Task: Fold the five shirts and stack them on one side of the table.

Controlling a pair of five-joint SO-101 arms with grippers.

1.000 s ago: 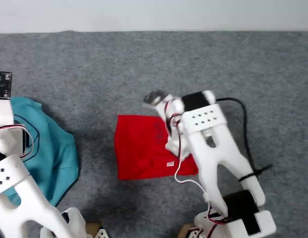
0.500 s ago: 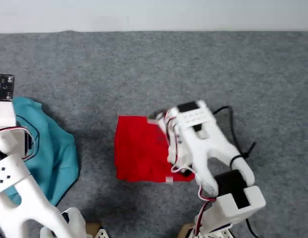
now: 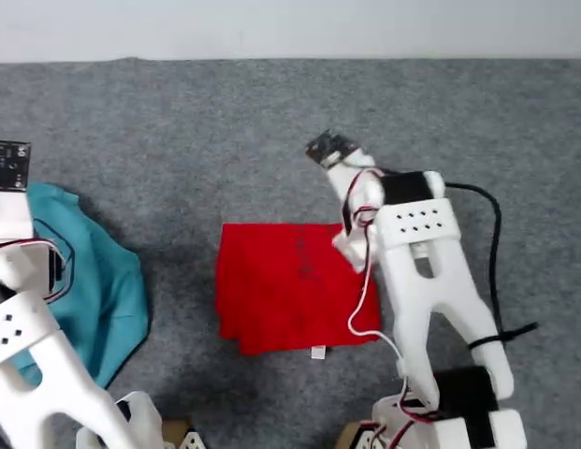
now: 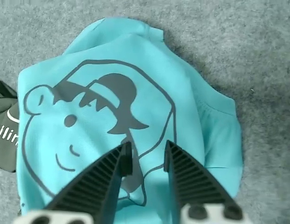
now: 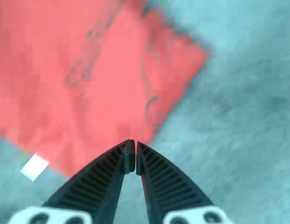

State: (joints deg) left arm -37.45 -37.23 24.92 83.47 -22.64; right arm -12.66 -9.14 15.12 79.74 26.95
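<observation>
At the near left, the left gripper (image 4: 144, 154) hangs over the teal shirt (image 4: 112, 93), its jaws a little apart and empty; the shirt lies print-up on the grey table (image 3: 225, 122). Toward the middle, the red shirt (image 3: 281, 285) lies folded in a rough rectangle, with a white tag (image 3: 318, 353) at its near edge. The right gripper (image 5: 131, 156) is above its right edge, jaws pressed together and holding nothing.

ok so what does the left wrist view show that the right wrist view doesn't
Left wrist view: the teal shirt with a cartoon face print, a dark cloth at its edge, and the left gripper, open, over the print. Right wrist view: the folded red shirt, its white tag, and the right gripper, shut. Shared: the grey table covering under both shirts.
</observation>
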